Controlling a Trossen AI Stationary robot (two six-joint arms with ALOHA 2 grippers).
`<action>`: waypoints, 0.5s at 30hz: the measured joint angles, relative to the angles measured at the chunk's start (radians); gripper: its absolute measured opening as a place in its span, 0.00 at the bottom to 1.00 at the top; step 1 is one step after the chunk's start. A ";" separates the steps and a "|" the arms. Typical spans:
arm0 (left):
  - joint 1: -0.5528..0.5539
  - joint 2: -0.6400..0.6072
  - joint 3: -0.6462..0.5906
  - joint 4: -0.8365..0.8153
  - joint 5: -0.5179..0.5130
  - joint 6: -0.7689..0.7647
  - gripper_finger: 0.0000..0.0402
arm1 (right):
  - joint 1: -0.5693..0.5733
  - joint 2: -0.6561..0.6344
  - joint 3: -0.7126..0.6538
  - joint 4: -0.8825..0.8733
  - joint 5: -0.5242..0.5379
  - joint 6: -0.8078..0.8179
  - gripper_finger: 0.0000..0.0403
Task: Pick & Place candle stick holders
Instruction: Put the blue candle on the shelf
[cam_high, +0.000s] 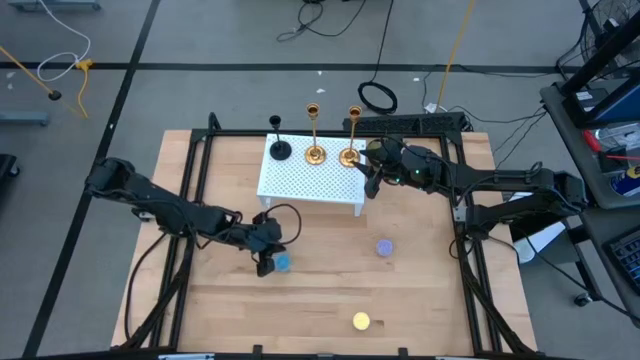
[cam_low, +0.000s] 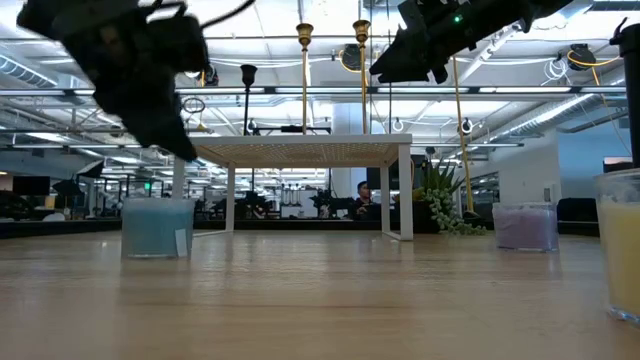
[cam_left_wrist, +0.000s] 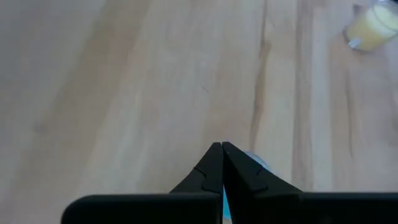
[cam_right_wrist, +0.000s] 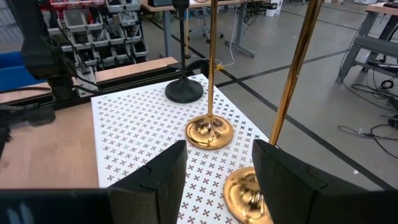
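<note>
Over the white perforated stand (cam_high: 305, 183), right gripper (cam_high: 372, 172) partly open beside the nearest gold holder (cam_right_wrist: 249, 186), nothing gripped. Likely a release or fresh approach; next, straddle the stem squarely. Left gripper (cam_high: 266, 262) pinched together, empty, above the blue candle (cam_high: 282, 263).

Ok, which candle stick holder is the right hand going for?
Find the white perforated stand at the table's far edge. Three holders stand along its back; the right hand, open, is beside the gold holder at its right end, farthest from the shorter black holder.

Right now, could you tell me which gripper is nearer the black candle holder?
Right. The right gripper is over the white stand by the gold holders, across the stand from the black candle holder; the left gripper hangs over the blue candle.
</note>
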 joint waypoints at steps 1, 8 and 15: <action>0.001 0.000 0.029 -0.050 -0.012 0.020 0.01 | 0.000 0.000 -0.002 0.002 0.000 0.000 0.45; 0.002 0.003 0.099 -0.190 0.027 0.104 0.03 | 0.000 0.000 -0.065 0.008 0.000 0.000 0.45; 0.010 0.051 0.099 -0.207 0.047 0.111 0.22 | 0.000 0.001 -0.111 0.137 -0.001 0.018 0.45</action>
